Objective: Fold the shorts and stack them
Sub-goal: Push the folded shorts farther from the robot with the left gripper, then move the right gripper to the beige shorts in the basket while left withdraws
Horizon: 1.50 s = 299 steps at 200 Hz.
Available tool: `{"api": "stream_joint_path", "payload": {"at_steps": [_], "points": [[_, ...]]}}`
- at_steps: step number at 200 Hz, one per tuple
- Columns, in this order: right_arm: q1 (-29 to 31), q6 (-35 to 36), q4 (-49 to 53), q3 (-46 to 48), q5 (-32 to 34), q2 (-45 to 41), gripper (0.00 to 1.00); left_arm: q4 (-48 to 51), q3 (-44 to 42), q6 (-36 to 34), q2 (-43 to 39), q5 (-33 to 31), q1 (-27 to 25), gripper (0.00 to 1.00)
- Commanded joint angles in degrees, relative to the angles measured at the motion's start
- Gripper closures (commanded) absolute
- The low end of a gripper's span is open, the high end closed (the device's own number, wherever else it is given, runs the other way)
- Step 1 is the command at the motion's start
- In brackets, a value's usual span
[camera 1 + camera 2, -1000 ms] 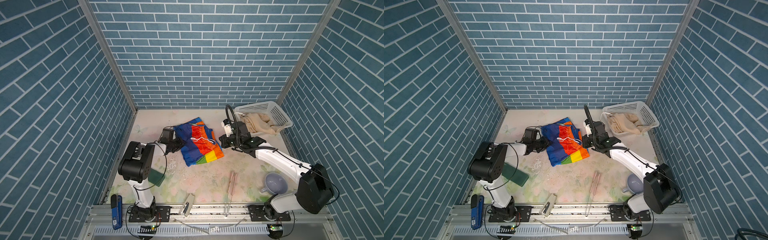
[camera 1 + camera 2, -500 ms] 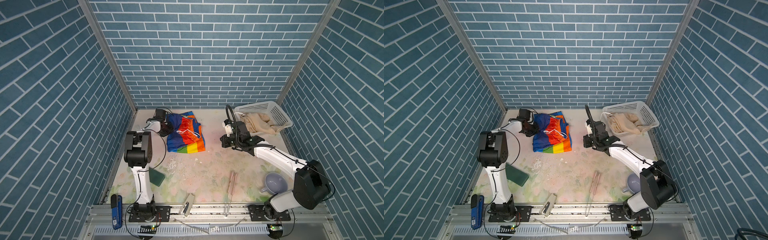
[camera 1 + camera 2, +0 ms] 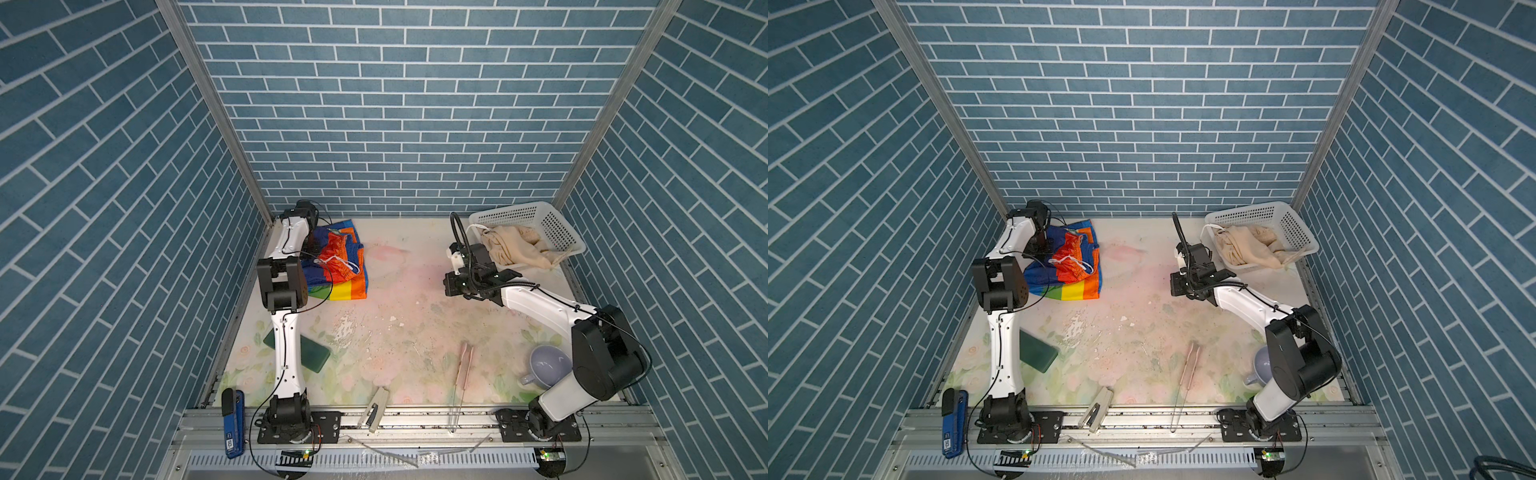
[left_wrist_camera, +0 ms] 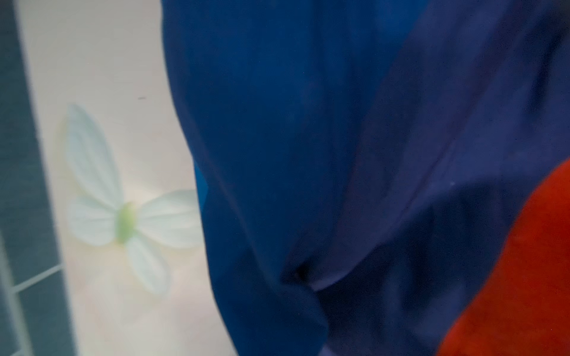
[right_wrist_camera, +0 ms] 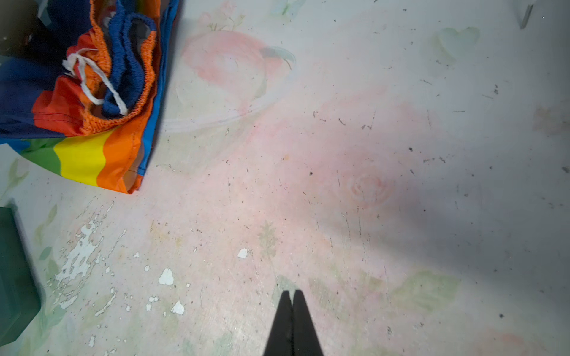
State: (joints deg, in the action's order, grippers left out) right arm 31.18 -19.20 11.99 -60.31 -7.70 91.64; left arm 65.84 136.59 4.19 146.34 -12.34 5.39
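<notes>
At the bench's (image 3: pixel 415 316) far left corner, my left jaws clamp the rainbow shorts (image 3: pixel 345 266), apparently parking them; my right jaws, together and empty, should next lift the beige shorts (image 3: pixel 515 249) from the basket (image 3: pixel 557 220).

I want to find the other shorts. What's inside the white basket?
The white basket holds the beige shorts, bunched up, with part spilling over its front edge. Anything under the fabric is covered, so I cannot tell what else is in there.
</notes>
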Motion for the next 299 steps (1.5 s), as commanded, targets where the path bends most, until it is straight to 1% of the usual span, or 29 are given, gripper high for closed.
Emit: {"api": "stream_joint_path", "payload": {"at_steps": [1, 29, 55, 72, 80, 93, 98, 107, 121, 129, 143, 171, 189, 202, 217, 220, 228, 241, 256, 265, 271, 279, 290, 294, 299], "points": [[-0.5, -0.65, 0.21, -1.78, -1.35, 1.89, 1.0, 3.88, 2.23, -1.58, 0.67, -7.44, 2.53, 0.92], [-0.69, -1.19, 0.33, -2.87, -2.06, 3.45, 1.0, 3.59, 5.05, -0.91, 2.61, -13.49, 4.19, 0.92], [-0.78, -1.95, -1.22, -2.57, -2.46, 3.77, 1.0, 3.21, 7.53, -0.24, 3.86, -11.82, 5.85, 0.92], [-0.85, -2.37, -3.61, -2.17, -3.35, 3.73, 1.0, 1.83, 7.48, 0.05, 3.77, -11.33, 5.95, 0.88], [-0.83, -2.5, -3.86, -2.55, -3.35, 3.97, 1.0, 1.21, 7.46, 0.16, 3.77, -10.6, 5.95, 0.85], [-0.81, -2.75, -3.75, -3.49, -3.58, 4.8, 1.0, 0.17, 7.54, 0.23, 3.77, -10.03, 5.93, 0.76], [-0.86, -2.85, -3.77, -3.8, -3.72, 5.11, 1.0, -0.12, 7.63, 0.35, 3.82, -10.01, 5.9, 0.71], [-0.86, -3.1, -3.64, -4.34, -4.11, 5.73, 1.0, -0.44, 7.87, 0.34, 3.92, -10.2, 5.95, 0.58], [-0.85, -3.43, -3.67, -4.95, -4.51, 6.35, 1.0, -0.03, 9.08, 0.3, 4.3, -10.71, 6.12, 0.47], [-0.9, -3.56, -3.64, -5.01, -4.63, 6.53, 1.0, 0.72, 10.08, 0.76, 4.39, -11.3, 6.26, 0.44], [-0.86, -3.89, -3.64, -5.21, -4.8, 6.46, 1.0, 2.24, 11.81, 2.57, 3.73, -12.94, 6.58, 0.43], [-0.81, -3.4, -3.32, -5.16, -4.87, 4.73, 1.0, 3.81, 11.32, 7.2, -2.65, -13.04, 6.77, 0.43], [-0.87, -1.89, -1.39, -5.08, -3.17, 2.89, 1.0, 3.3, 8.67, 10.08, -10.06, -11.32, 6.37, 0.4], [-0.86, -0.53, 0.84, -5.24, -1.06, 1.06, 1.0, 1.84, 5.2, 11.24, -16.29, -10.05, 5.36, 0.39], [-0.9, 0.85, 4.37, -5.69, 2.28, -1.8, 0.92, -1.4, -0.57, 12.61, -24.63, -8.43, 2.97, 0.37], [-0.84, 1.13, 5.24, -5.89, 4.01, -2.42, 0.9, -2.18, -1.76, 12.84, -26.42, -7.96, 2.29, 0.37], [-0.86, 2.14, 8.04, -6.66, 7.72, -4.35, 0.81, -4.38, -5.4, 13.52, -30.68, -6.9, 0.41, 0.36], [-1.11, 3.6, 12.26, -8.28, 12.34, -7.02, 0.68, -8.37, -11.84, 13.83, -37.84, -6.16, -4.38, 0.33], [-2.47, 4.34, 18.23, -11.23, 15.43, -9.06, 0.62, -13.05, -18.82, 13.85, -44.43, -5.85, -10.71, 0.32], [-3.78, 4.35, 20.63, -12.44, 17.11, -9.97, 0.57, -15.0, -23.01, 15.63, -47.71, -5.56, -14.19, 0.31], [-4.88, 4.58, 21.69, -12.92, 17.69, -10.51, 0.53, -17.08, -26.2, 17.06, -49.71, -3.82, -16.0, 0.31], [-6.49, 4.63, 22.79, -13.45, 18.7, -11.09, 0.48, -21.28, -31.63, 18.71, -52.77, 0.25, -17.99, 0.31], [-8.95, 4.68, 24.48, -14.38, 20.04, -11.17, 0.35, -28.81, -39.95, 20.1, -57.04, 7.17, -20.43, 0.31], [-9.9, 4.85, 24.93, -14.73, 20.12, -11.09, 0.3, -31.54, -42.94, 20.49, -58.41, 8.98, -21.29, 0.31], [-11.19, 5.0, 25.38, -15.11, 20.23, -10.84, 0.25, -34.61, -46.35, 20.91, -60.09, 11.24, -22.34, 0.31]]}}
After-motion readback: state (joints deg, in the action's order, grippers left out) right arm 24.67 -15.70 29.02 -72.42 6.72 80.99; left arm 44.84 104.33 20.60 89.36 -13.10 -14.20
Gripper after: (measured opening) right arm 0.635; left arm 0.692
